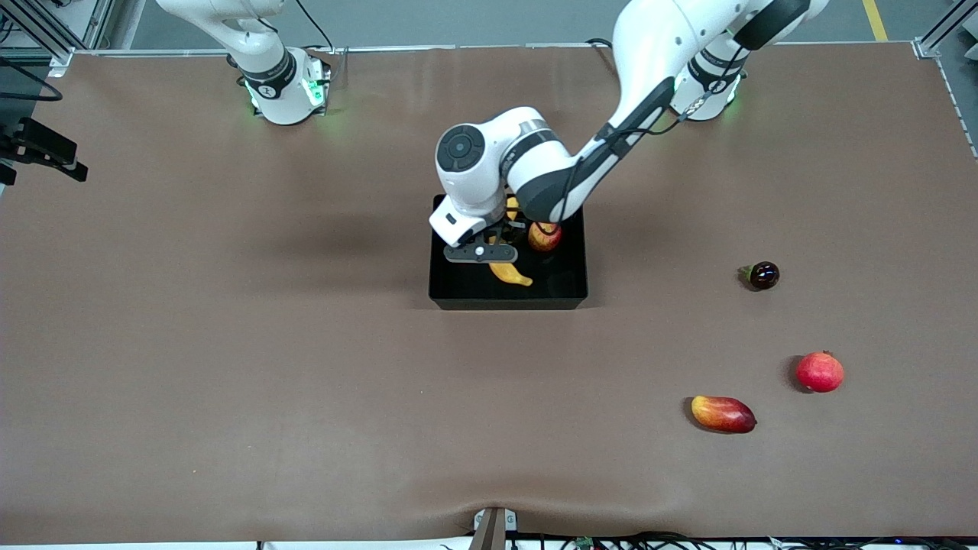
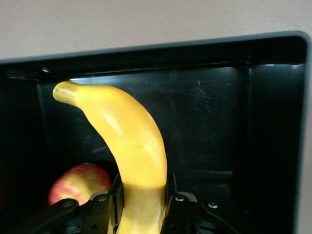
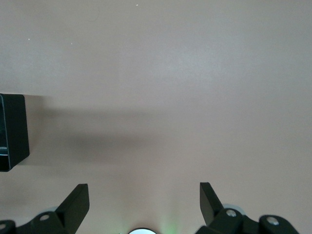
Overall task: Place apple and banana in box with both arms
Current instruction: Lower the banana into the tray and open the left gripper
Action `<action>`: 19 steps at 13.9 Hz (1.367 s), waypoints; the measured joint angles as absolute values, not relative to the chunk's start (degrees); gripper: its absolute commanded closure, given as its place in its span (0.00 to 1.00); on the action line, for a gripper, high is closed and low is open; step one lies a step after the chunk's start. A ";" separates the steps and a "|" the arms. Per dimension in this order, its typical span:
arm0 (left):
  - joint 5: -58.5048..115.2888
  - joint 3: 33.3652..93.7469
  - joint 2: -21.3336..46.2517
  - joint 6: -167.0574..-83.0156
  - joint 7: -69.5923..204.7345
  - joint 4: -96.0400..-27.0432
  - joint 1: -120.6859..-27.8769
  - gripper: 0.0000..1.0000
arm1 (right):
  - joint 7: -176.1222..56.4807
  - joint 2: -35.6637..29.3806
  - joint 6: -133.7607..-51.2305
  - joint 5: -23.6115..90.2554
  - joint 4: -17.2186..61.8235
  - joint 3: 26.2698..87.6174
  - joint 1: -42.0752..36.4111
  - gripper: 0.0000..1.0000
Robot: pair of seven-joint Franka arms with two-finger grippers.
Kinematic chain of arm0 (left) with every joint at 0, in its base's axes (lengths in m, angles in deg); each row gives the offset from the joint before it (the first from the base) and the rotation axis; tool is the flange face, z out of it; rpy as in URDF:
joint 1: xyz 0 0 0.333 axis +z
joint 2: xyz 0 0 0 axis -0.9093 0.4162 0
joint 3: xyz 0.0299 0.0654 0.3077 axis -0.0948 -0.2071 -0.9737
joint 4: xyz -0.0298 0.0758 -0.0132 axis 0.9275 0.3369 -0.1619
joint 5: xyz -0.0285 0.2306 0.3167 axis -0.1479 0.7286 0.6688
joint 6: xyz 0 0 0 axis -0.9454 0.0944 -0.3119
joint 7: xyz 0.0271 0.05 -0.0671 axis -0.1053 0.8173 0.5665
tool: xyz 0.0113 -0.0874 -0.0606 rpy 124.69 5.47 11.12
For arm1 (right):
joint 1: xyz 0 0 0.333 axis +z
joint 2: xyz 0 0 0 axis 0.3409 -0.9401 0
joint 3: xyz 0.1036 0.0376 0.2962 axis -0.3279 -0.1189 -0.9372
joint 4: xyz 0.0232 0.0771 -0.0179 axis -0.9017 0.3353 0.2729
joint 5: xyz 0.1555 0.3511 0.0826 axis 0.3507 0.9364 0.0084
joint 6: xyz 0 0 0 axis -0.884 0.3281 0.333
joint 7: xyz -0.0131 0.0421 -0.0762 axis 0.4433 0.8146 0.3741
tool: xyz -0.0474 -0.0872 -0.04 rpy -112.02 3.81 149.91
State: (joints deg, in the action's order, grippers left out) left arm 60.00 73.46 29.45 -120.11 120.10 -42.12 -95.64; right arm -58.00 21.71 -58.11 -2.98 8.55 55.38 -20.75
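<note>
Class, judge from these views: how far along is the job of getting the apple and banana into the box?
Done: the apple lies inside the box. In hand: the left claw is shut on the banana, holding it over the box floor. Left: letting the banana go. The right claw waits open above bare table far from the box.

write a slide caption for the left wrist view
Left gripper shut on the banana over the black box, apple already inside.
</note>
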 measured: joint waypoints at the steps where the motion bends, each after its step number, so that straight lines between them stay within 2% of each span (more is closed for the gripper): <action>1: 60.00 73.35 30.00 -121.58 121.31 -41.95 -96.13 1.00 | -58.00 21.71 -58.11 -2.98 8.55 55.38 -20.76 0.00; 8: 60.00 69.96 33.87 -129.19 124.68 -41.69 -98.99 1.00 | -58.00 21.71 -58.11 -2.97 8.55 55.40 -20.76 0.00; 13: 60.01 68.92 37.07 -131.57 126.31 -41.59 -101.04 0.99 | -58.00 21.71 -58.12 -2.93 8.55 55.30 -20.76 0.00; 14: 60.01 68.79 37.54 -131.66 126.32 -41.57 -101.12 0.85 | -58.00 21.71 -58.12 -2.93 8.55 55.30 -20.76 0.00; 15: 60.01 68.67 37.92 -131.70 126.33 -41.57 -101.12 0.48 | -58.00 21.71 -58.12 -2.93 8.55 55.32 -20.76 0.00; 16: 60.00 68.56 38.18 -131.77 126.34 -41.54 -101.11 0.00 | -58.00 21.71 -58.12 -2.93 8.55 55.32 -20.76 0.00; 19: 60.01 68.50 38.23 -131.78 126.37 -41.44 -101.11 0.00 | -58.00 21.71 -58.12 -2.93 8.55 55.32 -20.76 0.00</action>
